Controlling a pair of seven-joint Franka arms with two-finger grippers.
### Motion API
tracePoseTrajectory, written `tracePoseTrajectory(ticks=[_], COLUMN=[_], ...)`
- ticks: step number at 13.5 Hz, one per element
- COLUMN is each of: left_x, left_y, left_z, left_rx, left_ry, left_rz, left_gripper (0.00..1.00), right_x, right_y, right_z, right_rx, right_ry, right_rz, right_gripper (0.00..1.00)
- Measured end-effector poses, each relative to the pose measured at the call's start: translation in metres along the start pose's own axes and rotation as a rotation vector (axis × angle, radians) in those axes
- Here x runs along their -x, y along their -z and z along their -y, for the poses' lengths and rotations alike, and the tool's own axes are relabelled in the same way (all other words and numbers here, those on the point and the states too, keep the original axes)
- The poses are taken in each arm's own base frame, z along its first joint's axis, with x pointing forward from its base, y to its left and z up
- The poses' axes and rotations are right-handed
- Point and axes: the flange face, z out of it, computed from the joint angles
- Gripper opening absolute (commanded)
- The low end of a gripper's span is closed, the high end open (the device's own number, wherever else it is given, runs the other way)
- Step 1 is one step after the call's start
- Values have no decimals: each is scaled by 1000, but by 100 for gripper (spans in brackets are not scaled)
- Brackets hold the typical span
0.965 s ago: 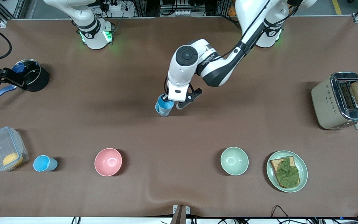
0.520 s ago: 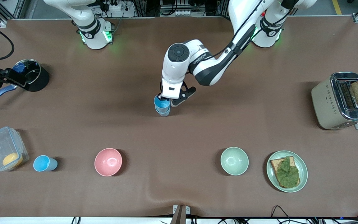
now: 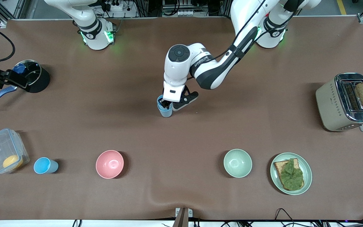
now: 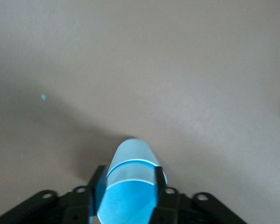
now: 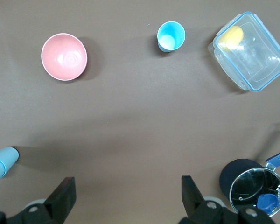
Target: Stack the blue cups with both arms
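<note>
Two blue cups (image 3: 165, 111) stand nested at mid-table. In the left wrist view the brighter cup (image 4: 130, 207) sits inside the paler one (image 4: 132, 151). My left gripper (image 3: 166, 104) is opening around the upper, brighter cup, with a finger (image 4: 97, 183) on each side of it. A third blue cup (image 3: 45, 165) stands upright beside the clear container, near the front camera at the right arm's end. My right gripper (image 5: 127, 198) is open and empty, high over the table. It sees the nested pair (image 5: 1, 163) and the third cup (image 5: 170, 36). It is in the front view.
A pink bowl (image 3: 109, 164) and a pale green bowl (image 3: 237, 163) stand nearer the front camera than the stack. A clear container (image 3: 3, 154), a black pot (image 3: 33, 75), a plate with toast (image 3: 291, 172) and a toaster (image 3: 347, 101) are toward the table's ends.
My left gripper lowered the brighter cup. The cup sits deeper in the paler cup than before. The right arm has not moved.
</note>
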Motion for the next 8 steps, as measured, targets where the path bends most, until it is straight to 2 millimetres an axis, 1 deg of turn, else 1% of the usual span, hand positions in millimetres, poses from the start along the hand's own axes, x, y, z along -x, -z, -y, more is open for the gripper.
tracePoseTrajectory(ticks=[1, 2, 4, 6, 8], left_x=[-12, -34, -92, -158, -226], left_y=[16, 41, 106, 171, 225], left_z=[-1, 0, 13, 42, 85], left_rx=[-10, -32, -81, -137, -185], left_ry=[2, 4, -32, -132, -246], left_rz=[-33, -81, -160, -198, -148], left_gripper=[100, 100, 100, 100, 100], right_x=[0, 0, 0, 0, 0], right_y=[0, -1, -1, -1, -1], right_z=[0, 0, 0, 0, 0], right_rx=[0, 0, 0, 0, 0], right_ry=[0, 0, 0, 0, 1], right_rz=[1, 1, 2, 2, 2], right_gripper=[100, 100, 100, 100, 100])
